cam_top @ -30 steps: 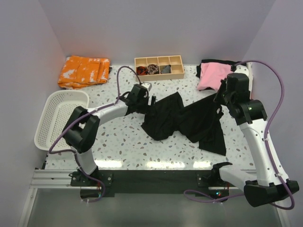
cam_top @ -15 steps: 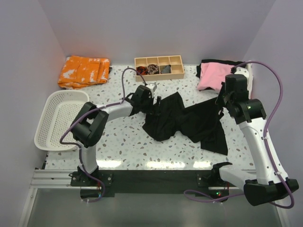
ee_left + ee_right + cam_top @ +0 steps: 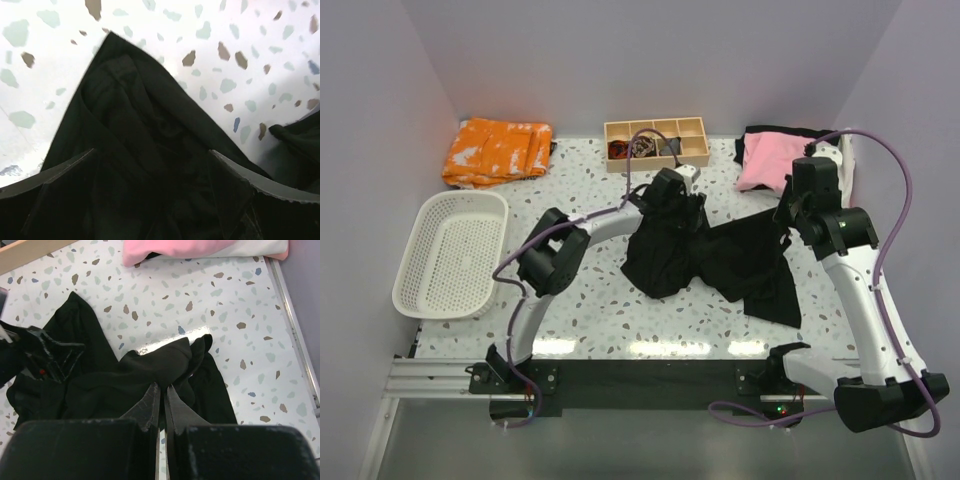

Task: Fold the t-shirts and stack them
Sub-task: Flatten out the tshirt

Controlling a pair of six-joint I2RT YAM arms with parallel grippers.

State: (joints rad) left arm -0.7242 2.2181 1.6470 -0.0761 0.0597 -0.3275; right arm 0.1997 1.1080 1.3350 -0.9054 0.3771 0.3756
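A large black t-shirt [image 3: 720, 262] lies crumpled in the middle of the speckled table. My left gripper [image 3: 683, 207] hovers low over its far pointed corner [image 3: 145, 125]. The left gripper [image 3: 152, 151] is open, its fingers wide apart with black cloth below and between them. My right gripper [image 3: 783, 213] is at the shirt's right side. In the right wrist view the right gripper [image 3: 162, 386] is shut on a raised fold of the black t-shirt [image 3: 125, 385]. A pink t-shirt [image 3: 770, 158] lies on a black one [image 3: 775, 131] at the back right.
A wooden compartment tray [image 3: 656, 128] with small rolled fabric pieces stands at the back centre, just beyond the left wrist. An orange patterned cloth [image 3: 498, 148] lies at the back left. A white basket [image 3: 460, 196] sits at the left edge.
My left arm has swung right, from the shirt's left edge to its far corner near the tray, jaws opening slightly wider. The right gripper has kept its hold, barely moving.
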